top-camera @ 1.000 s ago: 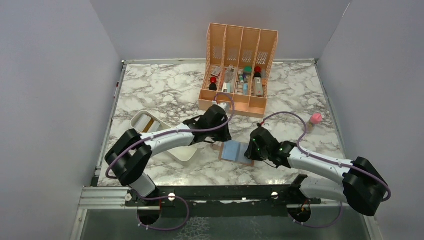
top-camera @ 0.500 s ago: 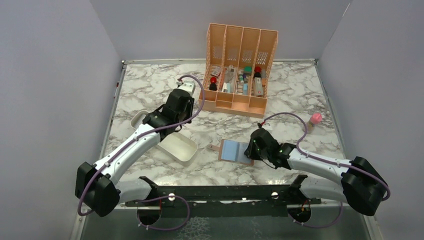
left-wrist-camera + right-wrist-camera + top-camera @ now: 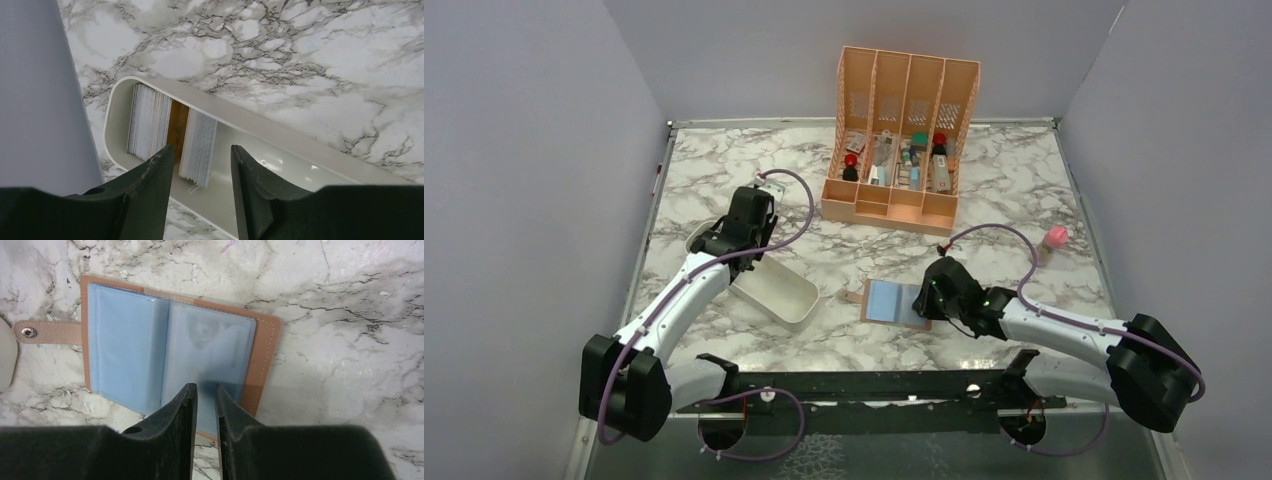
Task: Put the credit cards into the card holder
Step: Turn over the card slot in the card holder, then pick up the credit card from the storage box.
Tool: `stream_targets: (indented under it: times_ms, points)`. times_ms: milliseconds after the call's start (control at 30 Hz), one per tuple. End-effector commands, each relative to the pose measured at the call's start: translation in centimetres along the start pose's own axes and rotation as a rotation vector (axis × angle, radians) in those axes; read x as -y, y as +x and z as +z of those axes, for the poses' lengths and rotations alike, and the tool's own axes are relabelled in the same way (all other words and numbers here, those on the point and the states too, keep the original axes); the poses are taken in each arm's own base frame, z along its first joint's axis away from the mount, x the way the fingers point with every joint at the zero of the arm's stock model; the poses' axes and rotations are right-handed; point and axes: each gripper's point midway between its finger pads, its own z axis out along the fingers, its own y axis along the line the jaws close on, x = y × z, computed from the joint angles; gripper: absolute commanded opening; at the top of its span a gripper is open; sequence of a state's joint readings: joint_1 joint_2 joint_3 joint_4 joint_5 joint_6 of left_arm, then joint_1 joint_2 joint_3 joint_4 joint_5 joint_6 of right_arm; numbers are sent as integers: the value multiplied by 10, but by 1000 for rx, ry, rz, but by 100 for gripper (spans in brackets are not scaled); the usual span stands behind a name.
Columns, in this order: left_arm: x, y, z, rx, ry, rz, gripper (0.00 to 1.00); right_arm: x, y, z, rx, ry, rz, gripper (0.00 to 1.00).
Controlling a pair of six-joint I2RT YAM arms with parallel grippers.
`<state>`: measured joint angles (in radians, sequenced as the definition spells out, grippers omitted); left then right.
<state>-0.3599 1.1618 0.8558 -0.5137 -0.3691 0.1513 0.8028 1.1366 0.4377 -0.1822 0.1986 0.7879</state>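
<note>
Left arm [image 3: 686, 290] jaws parted, right arm [image 3: 1054, 325] jaws narrowly apart

Card holder [image 3: 165, 355]: brown, light blue inside, open flat on desk [image 3: 350, 315], snap tab [image 3: 47, 332] extended. Credit cards [image 3: 148, 120]: two stacks standing on edge at one end of white tray [image 3: 280, 132].

Nothing legible anywhere. The pale card [image 3: 207, 335] inside the open brown leather-like card holder [image 3: 125, 355], at three o'clock of its fold, bears only a faint blurred print, too dim to read.
</note>
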Motion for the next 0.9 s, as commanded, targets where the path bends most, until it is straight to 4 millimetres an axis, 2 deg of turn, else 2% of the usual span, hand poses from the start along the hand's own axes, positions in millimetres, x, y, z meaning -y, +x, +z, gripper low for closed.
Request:
stream_targets:
  times_ms: [0, 200, 400, 733, 867]
  points:
    - [-12, 12, 7, -37, -30, 119, 50, 10, 5, -1, -5, 19, -24, 24]
    - [-13, 26, 11, -30, -36, 202, 54, 15, 4, 0, -5, 33, -42, 25]
    - [-21, 39, 23, -76, -86, 275, 54, 11, 2, -2, -2, 15, -50, 25]
    - [-16, 47, 41, -106, -56, 292, 57, 6, -1, -2, 0, -2, -56, 25]
    - [-25, 44, 45, -94, -113, 316, 58, 4, -2, -3, 3, -10, -50, 25]
